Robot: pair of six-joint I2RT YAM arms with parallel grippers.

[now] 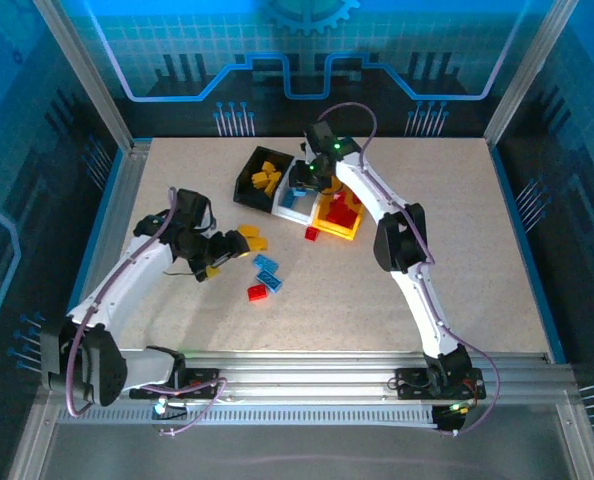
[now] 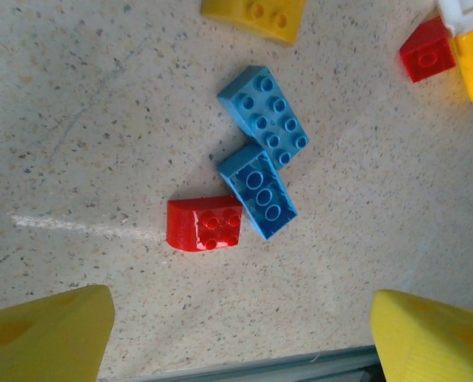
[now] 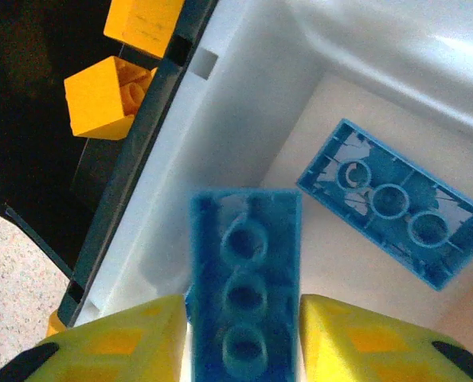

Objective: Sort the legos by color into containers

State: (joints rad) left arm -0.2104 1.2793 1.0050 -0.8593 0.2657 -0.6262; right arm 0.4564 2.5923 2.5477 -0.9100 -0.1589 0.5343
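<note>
Three joined bins (image 1: 243,188). Left gripper (image 2: 240,334) gapes empty above two blue bricks (image 2: 262,115), one red brick (image 2: 203,224); right gripper (image 3: 240,338) flanks one blurred upturned blue brick (image 3: 243,263), grip unclear.

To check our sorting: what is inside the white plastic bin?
Three blue plastic bricks: one lies underside-up on the bin floor; one is mostly hidden; another is between the right gripper's fingers. That brick and the gripper hide the floor beneath.

Three bins (image 1: 295,208). Loose on the desk (image 1: 457,260): two blue bricks (image 2: 262,115) (image 2: 258,191), two red bricks (image 2: 205,224) (image 2: 426,49), two yellow bricks (image 2: 254,16).
</note>
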